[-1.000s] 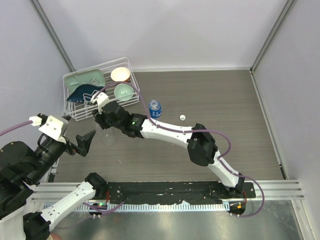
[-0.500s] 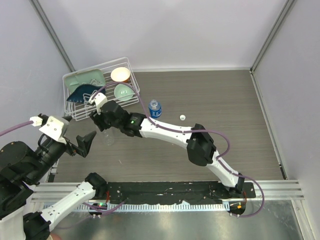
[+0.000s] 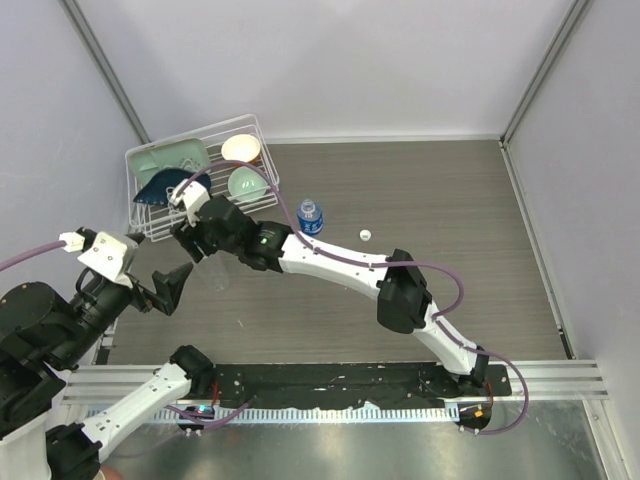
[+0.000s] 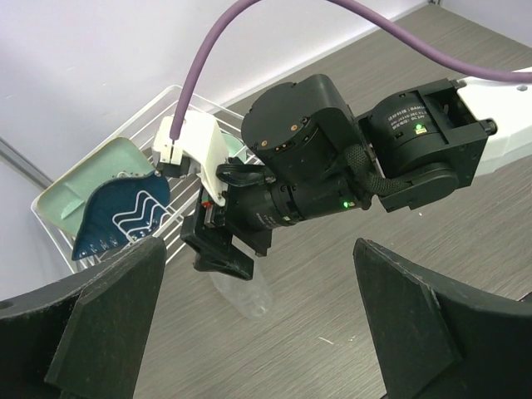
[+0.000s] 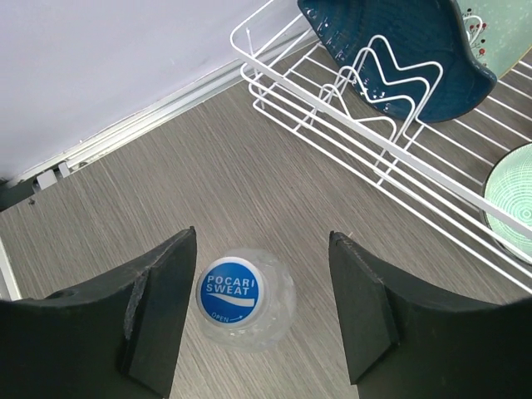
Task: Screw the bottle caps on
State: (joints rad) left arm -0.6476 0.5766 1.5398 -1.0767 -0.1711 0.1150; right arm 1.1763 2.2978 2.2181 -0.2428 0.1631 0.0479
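The right arm (image 3: 330, 262) stretches far leftward, the right gripper (image 3: 192, 240) spread wide, pointing mostly level. The left gripper (image 3: 165, 287), also spread wide, faces it.

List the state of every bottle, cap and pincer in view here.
plain bottle: upright, blue cap on top, tightness unclear.
labelled bottle: upright, top too small to judge.
white cap: loose on the table.
right pincer: open, over the plain bottle.
left pincer: open, empty.

clear glossy plastic bottle (image 5: 274, 306); white coated wire rack (image 5: 374, 135); matt grey wood-grain table (image 5: 166, 183)
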